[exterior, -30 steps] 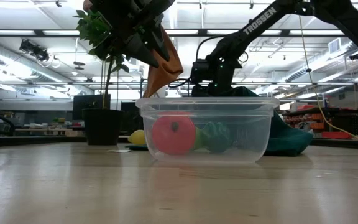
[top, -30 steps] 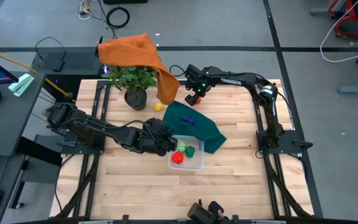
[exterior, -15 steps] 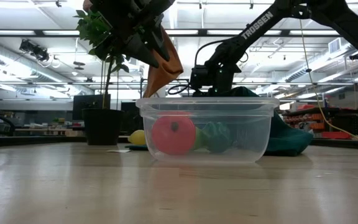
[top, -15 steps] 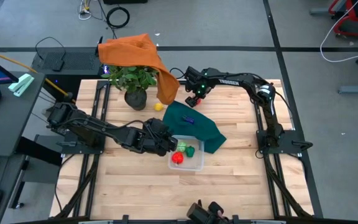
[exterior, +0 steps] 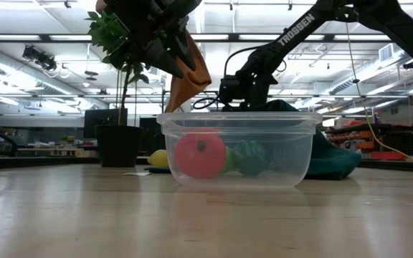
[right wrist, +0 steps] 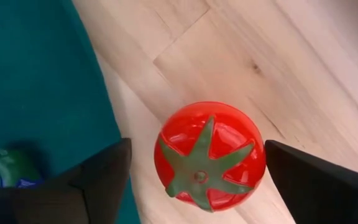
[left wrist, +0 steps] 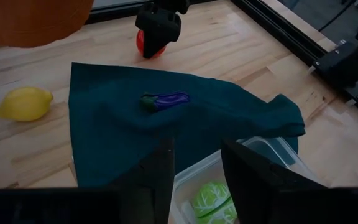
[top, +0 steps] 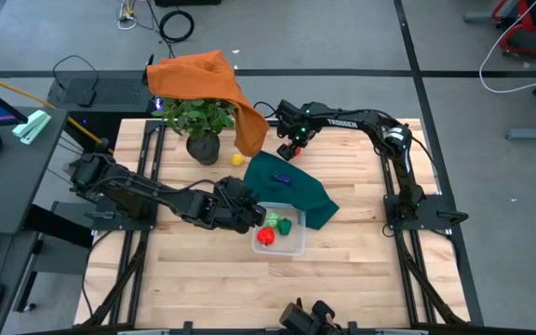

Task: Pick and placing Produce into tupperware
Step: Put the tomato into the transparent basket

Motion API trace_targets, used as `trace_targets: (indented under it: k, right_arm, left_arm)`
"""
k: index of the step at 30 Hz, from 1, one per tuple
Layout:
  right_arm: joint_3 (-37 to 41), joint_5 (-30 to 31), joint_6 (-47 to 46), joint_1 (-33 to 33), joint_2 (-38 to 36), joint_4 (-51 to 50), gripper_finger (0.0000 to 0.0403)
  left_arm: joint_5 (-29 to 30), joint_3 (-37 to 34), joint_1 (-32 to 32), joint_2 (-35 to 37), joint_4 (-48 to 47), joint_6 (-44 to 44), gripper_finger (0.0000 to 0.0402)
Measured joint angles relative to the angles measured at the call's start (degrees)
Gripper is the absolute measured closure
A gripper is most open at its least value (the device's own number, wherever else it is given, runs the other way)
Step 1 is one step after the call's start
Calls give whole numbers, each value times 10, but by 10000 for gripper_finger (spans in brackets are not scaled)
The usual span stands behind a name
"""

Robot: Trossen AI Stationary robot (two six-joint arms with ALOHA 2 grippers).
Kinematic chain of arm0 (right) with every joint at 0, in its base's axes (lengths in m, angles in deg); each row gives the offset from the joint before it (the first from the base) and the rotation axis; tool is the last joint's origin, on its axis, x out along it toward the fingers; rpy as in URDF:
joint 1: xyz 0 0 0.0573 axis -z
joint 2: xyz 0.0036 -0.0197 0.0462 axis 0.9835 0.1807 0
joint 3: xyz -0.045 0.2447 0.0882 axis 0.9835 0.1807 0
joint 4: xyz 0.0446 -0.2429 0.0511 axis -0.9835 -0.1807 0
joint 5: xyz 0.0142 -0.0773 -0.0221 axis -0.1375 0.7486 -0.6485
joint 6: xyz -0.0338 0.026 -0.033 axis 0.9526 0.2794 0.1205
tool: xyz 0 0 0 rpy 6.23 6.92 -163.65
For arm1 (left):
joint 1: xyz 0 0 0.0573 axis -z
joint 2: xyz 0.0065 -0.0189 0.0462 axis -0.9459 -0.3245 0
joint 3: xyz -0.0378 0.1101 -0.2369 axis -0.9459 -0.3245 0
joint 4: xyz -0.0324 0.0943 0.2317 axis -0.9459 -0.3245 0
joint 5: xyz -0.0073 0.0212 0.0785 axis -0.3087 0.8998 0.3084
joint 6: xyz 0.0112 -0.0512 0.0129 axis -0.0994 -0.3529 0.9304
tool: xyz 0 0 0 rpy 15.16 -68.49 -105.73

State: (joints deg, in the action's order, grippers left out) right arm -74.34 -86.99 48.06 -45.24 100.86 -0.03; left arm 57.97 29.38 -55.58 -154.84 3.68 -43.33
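Since a second ago the right gripper [right wrist: 191, 168] has come down slightly around a red tomato [right wrist: 209, 155], glossy, with a green star-shaped calyx; its fingers [right wrist: 107, 171] stand apart on either side, not yet touching it. White "TROSSEN" lettering runs along that arm. On the wooden surface [top: 212, 270] the clear tupperware [top: 280, 237] holds a red piece and a ribbed green one. A dark blue eggplant [left wrist: 165, 99] lies on the teal cloth [top: 291, 186]; a yellow lemon [left wrist: 23, 103] sits beside it. The left gripper [left wrist: 194, 180] hovers just beside the tupperware, fingers partly parted and grasping nothing.
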Motion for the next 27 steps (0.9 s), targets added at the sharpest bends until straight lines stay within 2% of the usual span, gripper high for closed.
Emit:
trace_targets:
  k: [13,27]
  right_arm:
    - [0,0,1,0,0,0,122]
    - [0,0,1,0,0,-2,142]
  left_arm:
    - [0,0,0,0,0,0,263]
    - [0,0,0,0,0,0,265]
